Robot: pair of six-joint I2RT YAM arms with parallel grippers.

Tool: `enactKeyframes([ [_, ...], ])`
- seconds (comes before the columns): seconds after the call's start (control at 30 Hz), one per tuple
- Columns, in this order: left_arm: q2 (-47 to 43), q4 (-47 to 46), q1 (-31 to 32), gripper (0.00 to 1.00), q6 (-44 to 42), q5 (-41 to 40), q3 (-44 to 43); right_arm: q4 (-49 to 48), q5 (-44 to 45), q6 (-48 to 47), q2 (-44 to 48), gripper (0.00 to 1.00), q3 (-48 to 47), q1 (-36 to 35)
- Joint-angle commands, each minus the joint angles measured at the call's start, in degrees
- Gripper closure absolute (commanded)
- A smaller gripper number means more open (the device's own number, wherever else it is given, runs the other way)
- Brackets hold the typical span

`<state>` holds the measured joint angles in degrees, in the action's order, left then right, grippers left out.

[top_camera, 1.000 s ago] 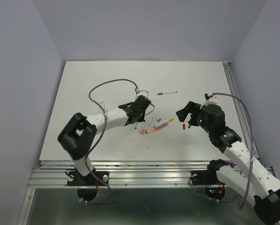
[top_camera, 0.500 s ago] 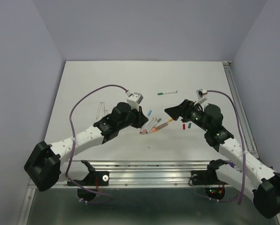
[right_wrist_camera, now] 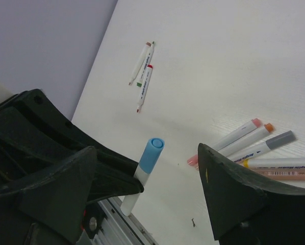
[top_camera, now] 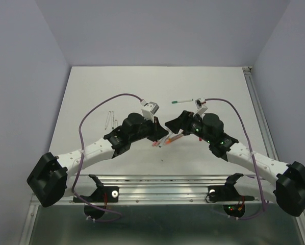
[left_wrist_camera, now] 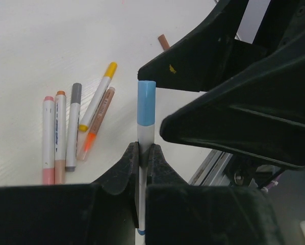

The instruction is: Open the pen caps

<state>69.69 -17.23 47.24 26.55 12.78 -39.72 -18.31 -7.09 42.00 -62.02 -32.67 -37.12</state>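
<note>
If closed off-centre, risks glancing off blue cap (left_wrist_camera: 146, 102) (right gripper (right_wrist_camera: 147, 153) spread either side, left gripper (left_wrist_camera: 144, 153) pinching barrel (left_wrist_camera: 144, 135)).

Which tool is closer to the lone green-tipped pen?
Right. The right tool is just below the green-tipped pen in the top view; the left tool, shut on a blue-capped pen, sits lower and further left.
</note>
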Motion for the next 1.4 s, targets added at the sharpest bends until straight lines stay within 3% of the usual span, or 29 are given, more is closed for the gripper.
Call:
enactKeyframes([
  [0.0,0.2,-3.8,0.7,1.0,1.2,0.8,-0.8,-5.7,6.6,1.5,-1.3,0.22,-3.7,-1.3],
  [0.3,0.4,-4.0,1.1,1.0,1.8,0.6,-1.8,-7.4,6.7,4.0,-3.4,0.45,-3.9,-1.9],
  [0.87,2.2,-4.1,1.2,1.0,1.9,-0.5,-4.6,-5.5,5.1,3.8,-3.4,0.56,-4.7,-2.1],
  [1.17,2.6,-4.6,1.2,1.0,2.6,0.0,-5.1,-5.6,4.1,4.1,-3.0,0.68,-4.7,-2.1],
  [1.37,2.1,-6.1,1.2,1.0,4.0,1.0,-4.3,-6.7,5.1,4.1,-2.8,0.85,-4.1,-2.1],
])
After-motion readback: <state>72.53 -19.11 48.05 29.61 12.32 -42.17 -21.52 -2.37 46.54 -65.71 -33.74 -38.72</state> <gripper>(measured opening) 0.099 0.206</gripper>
